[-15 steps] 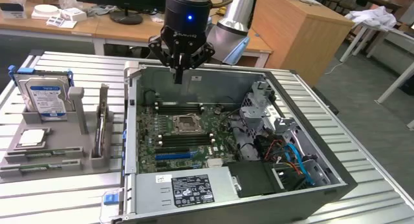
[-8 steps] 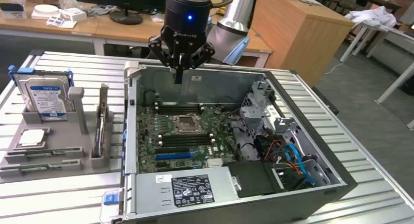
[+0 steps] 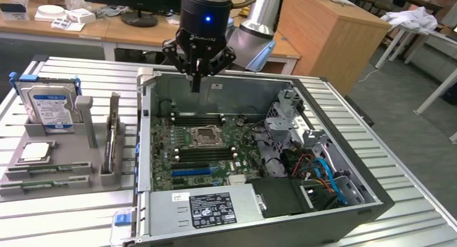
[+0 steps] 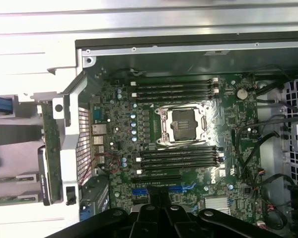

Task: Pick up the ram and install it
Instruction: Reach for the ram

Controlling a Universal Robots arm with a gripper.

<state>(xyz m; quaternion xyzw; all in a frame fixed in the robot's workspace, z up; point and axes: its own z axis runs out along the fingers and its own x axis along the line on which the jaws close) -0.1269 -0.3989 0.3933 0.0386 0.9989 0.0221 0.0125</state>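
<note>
Green ram (image 3: 51, 169) stands on its long edge in the grey holder (image 3: 78, 151) on the tabletop (image 3: 64, 215), at nine o'clock of the open case (image 3: 343, 215). The end effector (image 3: 194, 85), pinched narrow and empty, hangs over the case's motherboard. A sound pick probably needs a centred, level grip across the stick's faces. The latch positions on the memory slots (image 3: 202, 118) are too small to read.

ROBOTIQ brand printed on gripper (image 3: 194, 89) body.

The ribbed metal worktop (image 3: 64, 217) bears an open computer case (image 3: 307, 228) right below the pincer (image 3: 195, 88); a grey holder (image 3: 84, 110) lies beside the case, off toward the exterior view's left of the pincer.
</note>
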